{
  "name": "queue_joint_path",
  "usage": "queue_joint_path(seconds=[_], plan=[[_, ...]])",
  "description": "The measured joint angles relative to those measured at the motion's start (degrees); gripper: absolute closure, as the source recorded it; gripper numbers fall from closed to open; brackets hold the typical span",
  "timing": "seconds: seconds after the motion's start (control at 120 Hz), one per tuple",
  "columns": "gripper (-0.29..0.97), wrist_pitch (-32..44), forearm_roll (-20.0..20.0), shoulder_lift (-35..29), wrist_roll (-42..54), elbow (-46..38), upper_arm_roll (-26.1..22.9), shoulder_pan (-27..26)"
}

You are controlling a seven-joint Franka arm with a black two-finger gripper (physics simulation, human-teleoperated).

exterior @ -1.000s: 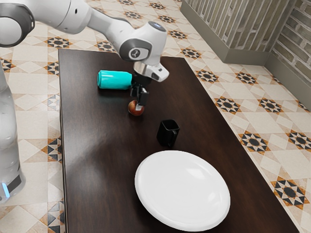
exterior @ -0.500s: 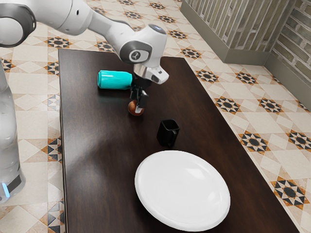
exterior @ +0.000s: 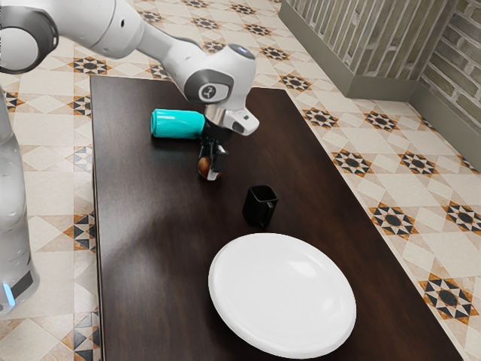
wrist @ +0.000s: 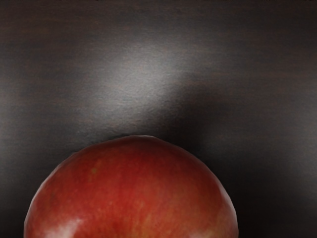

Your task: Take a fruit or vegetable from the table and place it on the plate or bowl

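The apple (exterior: 203,166) is near the far middle of the tabletop (exterior: 143,233), just below the teal can (exterior: 177,123), and the claw (exterior: 210,163) is clamped on it. Mug (exterior: 260,205) is nearby, and the plate (exterior: 282,293) is well apart, past the mug.

The white arm (exterior: 139,34) enters the exterior view from 10 o'clock and slopes toward 4 o'clock, its last link ending in a rounded grey-and-white wrist (exterior: 218,79). Below the wrist the black tool (exterior: 212,161) points down toward 6 o'clock, low over the desk (exterior: 150,226) and tilted slightly. The arm's pale base column (exterior: 11,195) stands upright at 9 o'clock, beside the desk's edge.
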Motion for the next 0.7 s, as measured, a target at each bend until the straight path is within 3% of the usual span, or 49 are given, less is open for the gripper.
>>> queue_joint_path(seconds=[0.3, 0.467, 0.7], plan=[[0.0, 1.5, -0.1, 0.8, 0.1, 0.0, 0.0, 0.0], [0.25, 1.8, -0.7, 0.9, -0.1, 0.0, 0.0, 0.0], [0.28, 2.0, -0.7, 0.6, -0.6, 0.2, 0.0, -0.2]])
